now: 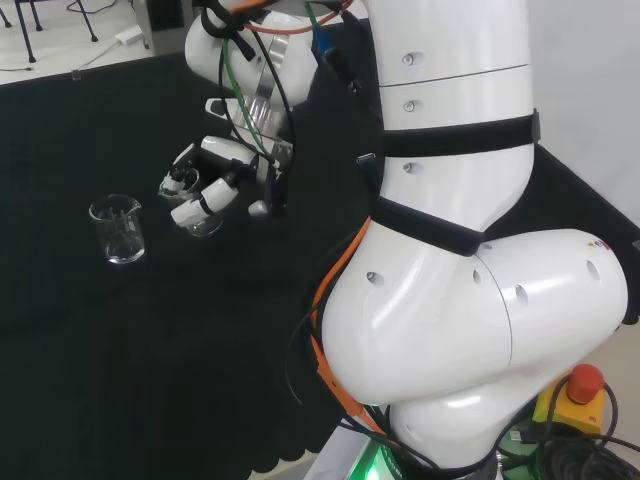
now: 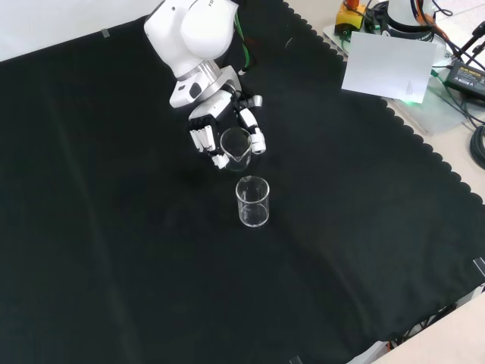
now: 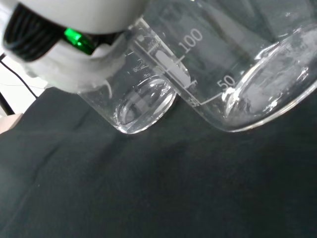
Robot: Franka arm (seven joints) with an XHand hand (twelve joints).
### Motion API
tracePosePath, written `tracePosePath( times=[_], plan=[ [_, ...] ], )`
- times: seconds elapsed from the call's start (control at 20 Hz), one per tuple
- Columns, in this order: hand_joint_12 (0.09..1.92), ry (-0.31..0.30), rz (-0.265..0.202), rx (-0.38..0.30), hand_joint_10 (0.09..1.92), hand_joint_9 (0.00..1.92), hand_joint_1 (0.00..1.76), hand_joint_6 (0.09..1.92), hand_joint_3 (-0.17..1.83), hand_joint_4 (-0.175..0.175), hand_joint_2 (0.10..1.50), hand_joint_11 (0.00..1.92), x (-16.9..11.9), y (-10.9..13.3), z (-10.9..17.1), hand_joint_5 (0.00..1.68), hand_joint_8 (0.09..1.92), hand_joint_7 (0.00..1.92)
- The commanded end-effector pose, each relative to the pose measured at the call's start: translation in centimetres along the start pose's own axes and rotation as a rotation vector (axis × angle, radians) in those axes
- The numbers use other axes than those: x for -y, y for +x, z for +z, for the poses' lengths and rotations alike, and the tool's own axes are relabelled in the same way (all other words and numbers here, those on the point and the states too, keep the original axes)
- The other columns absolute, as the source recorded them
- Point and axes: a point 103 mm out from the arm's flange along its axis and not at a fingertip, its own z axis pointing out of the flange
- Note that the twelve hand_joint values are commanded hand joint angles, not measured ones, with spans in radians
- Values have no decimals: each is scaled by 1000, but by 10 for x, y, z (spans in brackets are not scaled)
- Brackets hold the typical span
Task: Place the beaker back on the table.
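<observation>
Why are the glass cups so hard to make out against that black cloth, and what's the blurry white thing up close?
Front view: both beakers, held and standing, show mostly as pale rims and glints on the black cloth. Wrist view: the blurred white shape is the hand, too near the camera; highlights streak the glass.

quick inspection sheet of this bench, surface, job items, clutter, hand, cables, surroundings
surface: black cloth with a scalloped edge covers the bench, no spill seen.
job's things: clear held beaker in the hand, upright in the front view; whether its base touches the cloth cannot be told.
clutter: second clear beaker stands free on the cloth, just in front of the held one in the front view.
hand: the hand has fingers curled round the held beaker.
cables: orange cable runs along the arm; black leads lie off the cloth.
surroundings: red stop button by the arm's base; white sheet beyond the cloth.
</observation>
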Motion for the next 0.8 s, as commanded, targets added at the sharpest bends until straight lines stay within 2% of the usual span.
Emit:
tracePosePath(
  times=[0.05, 0.8],
  plan=[
    [863, -20, -9, -21, 87, 1654, 1165, 270, 585, 175, 634, 1220, -9, -3, 5, 1465, 87, 1730],
    [899, -79, 13, -27, 87, 1598, 1171, 172, 596, 168, 621, 1150, -12, -14, 8, 1515, 87, 1647]
  ],
)
